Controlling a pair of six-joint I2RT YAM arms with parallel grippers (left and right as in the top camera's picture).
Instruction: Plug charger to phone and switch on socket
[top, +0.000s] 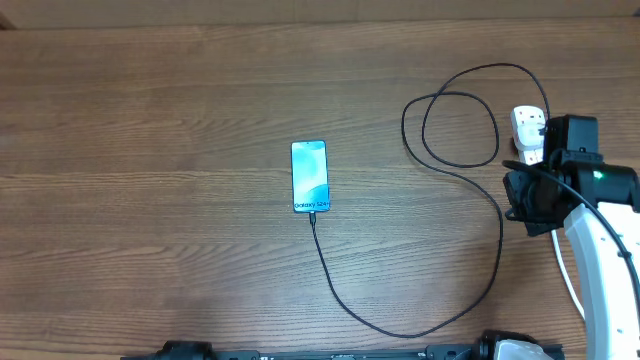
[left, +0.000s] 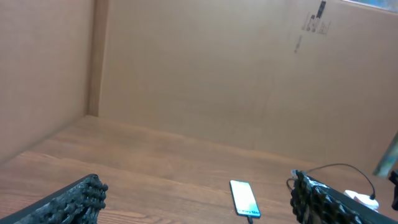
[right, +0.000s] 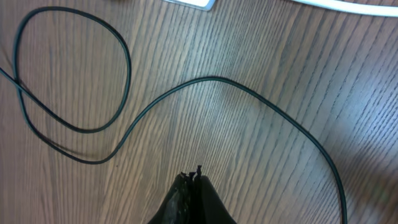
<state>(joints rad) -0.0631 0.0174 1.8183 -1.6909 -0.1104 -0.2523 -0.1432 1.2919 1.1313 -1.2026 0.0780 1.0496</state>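
Overhead, I see the cable (top: 500, 240) reaching the phone (top: 309, 176) on the bench (top: 150, 120). Right jaws are together, holding nothing; left jaws wide apart, empty.

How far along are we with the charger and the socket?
Done, it seems: the charger runs into the near end of the phone. In hand: the right tool, shut and empty, hangs over the cable beside the socket. Left: the switch. The right arm hides part of the socket, so I cannot tell if it is on.
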